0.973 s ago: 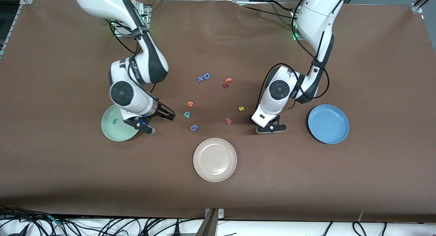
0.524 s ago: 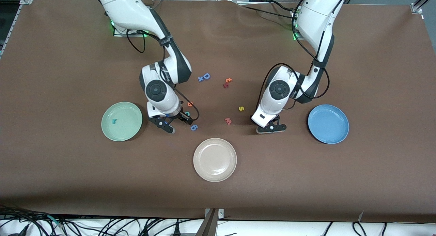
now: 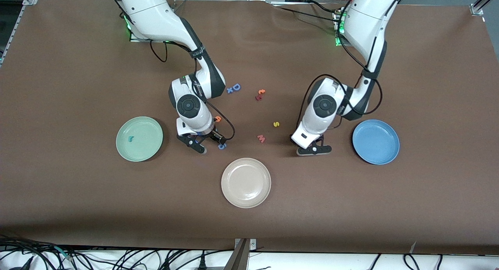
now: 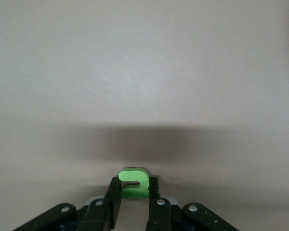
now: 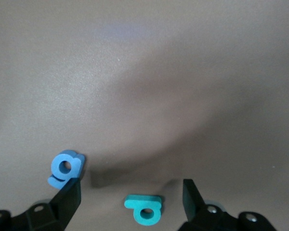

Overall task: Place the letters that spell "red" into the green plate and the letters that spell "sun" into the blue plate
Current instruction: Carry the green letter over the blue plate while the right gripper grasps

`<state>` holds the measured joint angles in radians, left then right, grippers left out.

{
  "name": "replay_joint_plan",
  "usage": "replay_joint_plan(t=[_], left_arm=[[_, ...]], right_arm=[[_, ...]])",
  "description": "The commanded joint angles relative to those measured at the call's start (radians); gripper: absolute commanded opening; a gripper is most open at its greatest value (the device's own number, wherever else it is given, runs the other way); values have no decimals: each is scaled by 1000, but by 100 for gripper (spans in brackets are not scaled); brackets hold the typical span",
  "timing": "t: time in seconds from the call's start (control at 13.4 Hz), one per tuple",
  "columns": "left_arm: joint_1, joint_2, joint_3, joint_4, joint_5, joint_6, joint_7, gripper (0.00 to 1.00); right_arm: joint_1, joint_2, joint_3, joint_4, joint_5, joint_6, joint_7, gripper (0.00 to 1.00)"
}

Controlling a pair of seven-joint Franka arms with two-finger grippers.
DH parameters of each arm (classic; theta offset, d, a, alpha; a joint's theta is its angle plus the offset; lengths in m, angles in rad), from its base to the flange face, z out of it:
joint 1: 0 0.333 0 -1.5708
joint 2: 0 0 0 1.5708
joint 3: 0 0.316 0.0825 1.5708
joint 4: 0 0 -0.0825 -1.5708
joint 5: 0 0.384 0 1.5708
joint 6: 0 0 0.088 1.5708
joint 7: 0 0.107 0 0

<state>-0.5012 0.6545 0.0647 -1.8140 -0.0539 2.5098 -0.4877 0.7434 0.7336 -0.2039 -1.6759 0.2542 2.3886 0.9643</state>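
Note:
My left gripper (image 4: pixel 135 186) is shut on the green "u" (image 4: pixel 134 182), low over the table between the pink "m" and the blue plate (image 3: pixel 376 142); in the front view the left gripper (image 3: pixel 314 148) hides that letter. The yellow "s" (image 3: pixel 276 124) lies near the table's middle. My right gripper (image 5: pixel 131 193) stands open low over the teal "d" (image 5: pixel 144 210), which lies between its fingers untouched. From the front the right gripper (image 3: pixel 206 141) hides the "d". The orange "e" (image 3: pixel 218 119) lies beside the right wrist. The teal "r" (image 3: pixel 131 138) rests in the green plate (image 3: pixel 150 126).
A blue 6-shaped piece (image 5: pixel 65 168) lies against one right finger (image 5: pixel 67 198), the same blue piece (image 3: pixel 222 146) as in the front view. The pink "m" (image 3: pixel 261 138), a cream plate (image 3: pixel 246 182), a periwinkle "D" (image 3: pixel 236 87) and an orange and dark-red pair (image 3: pixel 260 94) lie about.
The right arm has swung from over the green plate toward the table's middle and come down round the teal "d". The left gripper finished closing and shifted slightly.

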Motion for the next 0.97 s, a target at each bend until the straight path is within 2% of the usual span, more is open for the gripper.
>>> replay_joint_plan(t=[0.0, 0.22, 0.37, 0.45, 0.6, 0.9], left_arm=[[56, -35, -6, 18, 6, -95, 83, 24], [104, -85, -3, 13, 15, -214, 147, 24], [137, -123, -3, -2, 16, -284, 204, 22], [153, -148, -3, -17, 17, -316, 208, 20], [185, -197, -3, -56, 20, -344, 266, 20], [285, -269, -3, -155, 20, -338, 422, 21]], right_arm=[[1, 12, 9, 16, 20, -8, 4, 88], [2, 10, 9, 5, 20, -23, 5, 78], [2, 7, 9, 2, 20, -58, 7, 57], [2, 6, 9, 2, 20, -58, 7, 53], [2, 6, 9, 4, 20, -60, 7, 50], [2, 3, 24, 2, 20, -60, 27, 53]])
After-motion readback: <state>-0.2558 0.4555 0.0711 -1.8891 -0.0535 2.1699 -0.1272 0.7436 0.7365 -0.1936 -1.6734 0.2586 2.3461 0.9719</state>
